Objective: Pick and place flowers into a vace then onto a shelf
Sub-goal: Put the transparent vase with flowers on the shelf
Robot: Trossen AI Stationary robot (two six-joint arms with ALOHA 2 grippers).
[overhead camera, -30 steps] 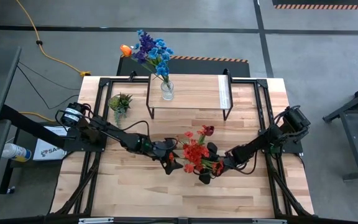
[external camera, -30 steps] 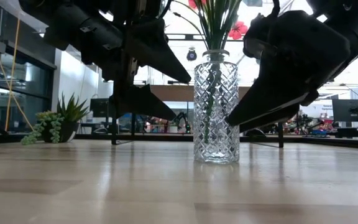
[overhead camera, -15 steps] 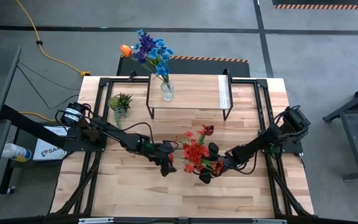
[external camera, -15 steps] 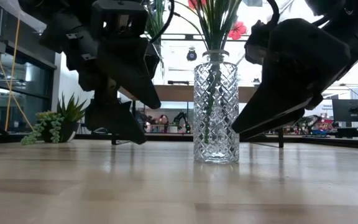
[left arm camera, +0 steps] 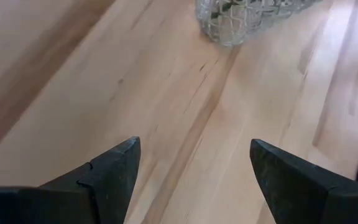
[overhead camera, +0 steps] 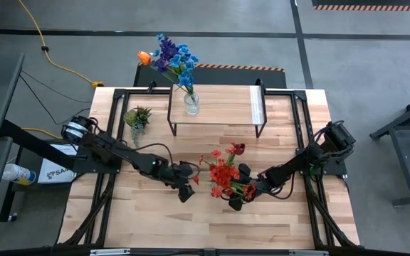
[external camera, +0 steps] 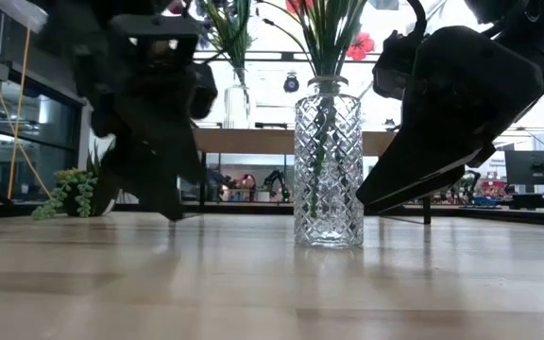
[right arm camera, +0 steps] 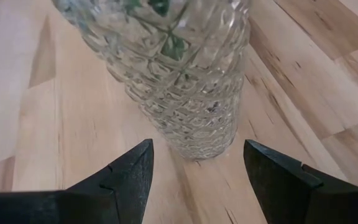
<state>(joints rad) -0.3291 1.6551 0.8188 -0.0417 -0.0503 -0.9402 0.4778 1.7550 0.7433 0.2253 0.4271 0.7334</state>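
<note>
A cut-glass vase [external camera: 329, 170] stands on the wooden table with red flowers [overhead camera: 223, 173] on green stems in it. My right gripper [right arm camera: 194, 165] is open on the vase's right, slanting down, its fingertips just short of the vase [right arm camera: 173, 68] base on either side. My left gripper [left arm camera: 191, 162] is open to the left of the vase [left arm camera: 247, 18], pointing steeply down at bare table, clear of it. A second vase with blue, purple and orange flowers [overhead camera: 173, 57] stands on the shelf [overhead camera: 219, 107] at the far side.
A small green potted plant [overhead camera: 137, 116] sits at the far left of the table, beside the shelf's left leg. The shelf's right half [overhead camera: 240, 105] is bare board. Bare tabletop [overhead camera: 212, 220] lies toward the near edge.
My left gripper has drawn back from the vase toward the table's left edge and tipped its fingers further down, staying open. The vase and flowers have stayed where they were.
</note>
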